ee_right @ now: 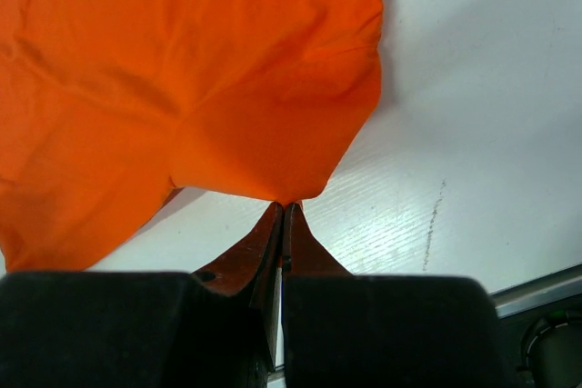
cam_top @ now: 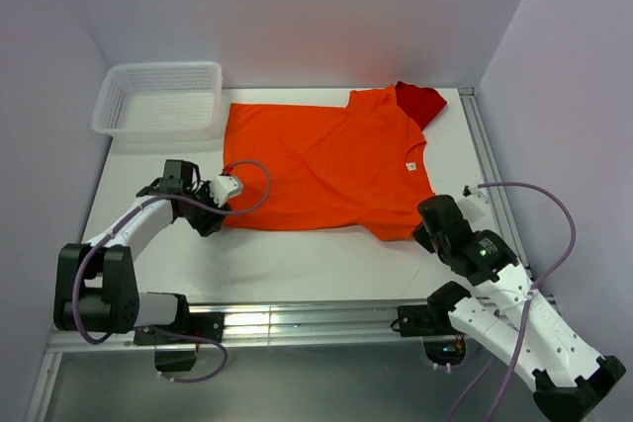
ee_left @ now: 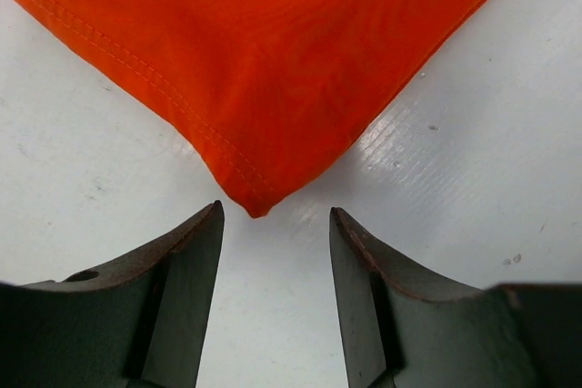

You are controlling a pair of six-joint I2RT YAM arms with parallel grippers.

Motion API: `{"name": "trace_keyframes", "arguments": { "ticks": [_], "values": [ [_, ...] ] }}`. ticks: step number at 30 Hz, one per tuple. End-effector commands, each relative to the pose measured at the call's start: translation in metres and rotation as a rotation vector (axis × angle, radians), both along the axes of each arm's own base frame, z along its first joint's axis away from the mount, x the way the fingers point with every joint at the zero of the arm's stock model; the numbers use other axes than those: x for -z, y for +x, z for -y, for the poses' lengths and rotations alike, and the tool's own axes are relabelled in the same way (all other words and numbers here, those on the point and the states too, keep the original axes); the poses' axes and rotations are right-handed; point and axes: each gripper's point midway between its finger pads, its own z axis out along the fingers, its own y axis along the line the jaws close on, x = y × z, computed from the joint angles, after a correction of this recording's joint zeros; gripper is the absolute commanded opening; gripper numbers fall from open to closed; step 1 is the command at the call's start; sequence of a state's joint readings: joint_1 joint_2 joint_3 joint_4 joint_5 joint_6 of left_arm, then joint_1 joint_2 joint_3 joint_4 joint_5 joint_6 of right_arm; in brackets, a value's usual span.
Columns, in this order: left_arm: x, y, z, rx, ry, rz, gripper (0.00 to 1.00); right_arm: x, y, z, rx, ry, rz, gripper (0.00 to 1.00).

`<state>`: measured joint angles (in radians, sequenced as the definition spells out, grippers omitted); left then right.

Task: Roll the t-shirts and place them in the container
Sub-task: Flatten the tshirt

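You have rolled nothing yet: the orange t-shirt lies flat on the tabletop, the red t-shirt peeking out behind it, your left end effector spread before its hem corner, your right end effector pressed together at a sleeve's edge.

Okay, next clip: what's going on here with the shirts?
Two robot arms are working on an orange t-shirt that lies spread flat on the table; nothing is rolled yet. The left hand is open, with the shirt's hem corner just ahead of it and not gripped. The right hand is shut right at the edge of a sleeve; whether it pinches cloth is unclear. A red t-shirt peeks out from under the orange one's far right corner.
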<state>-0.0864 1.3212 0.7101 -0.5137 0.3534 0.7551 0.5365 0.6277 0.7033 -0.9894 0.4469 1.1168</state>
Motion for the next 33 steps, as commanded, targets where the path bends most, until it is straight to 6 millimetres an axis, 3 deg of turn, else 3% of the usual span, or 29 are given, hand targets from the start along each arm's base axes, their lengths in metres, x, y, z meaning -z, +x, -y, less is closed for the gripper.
{"name": "trace_keyframes", "arguments": {
  "ticks": [1,11,18,21,28,29,33],
  "values": [
    [0.000,0.006,0.010,-0.024,-0.068,0.004,0.55,-0.015,0.008,0.005,0.019,-0.015,0.045,0.00],
    [0.006,0.013,0.016,-0.055,-0.112,0.011,0.46,-0.018,0.011,0.006,0.020,-0.017,0.052,0.00],
    [0.007,0.013,0.009,-0.058,-0.087,0.023,0.07,-0.019,0.012,0.006,0.015,-0.017,0.055,0.00],
    [0.003,0.010,0.002,-0.052,-0.066,0.027,0.01,-0.017,0.012,0.006,0.015,-0.020,0.053,0.00],
    [-0.003,0.001,-0.020,0.020,0.027,-0.011,0.09,-0.015,0.012,0.006,0.008,-0.021,0.044,0.00],
    [0.000,-0.008,-0.022,0.033,0.035,-0.054,0.10,-0.015,0.012,0.006,0.008,-0.022,0.042,0.00],
    [-0.001,-0.014,-0.024,0.078,0.050,-0.096,0.33,-0.012,0.010,0.005,-0.004,-0.021,0.034,0.00]
  ]
}}
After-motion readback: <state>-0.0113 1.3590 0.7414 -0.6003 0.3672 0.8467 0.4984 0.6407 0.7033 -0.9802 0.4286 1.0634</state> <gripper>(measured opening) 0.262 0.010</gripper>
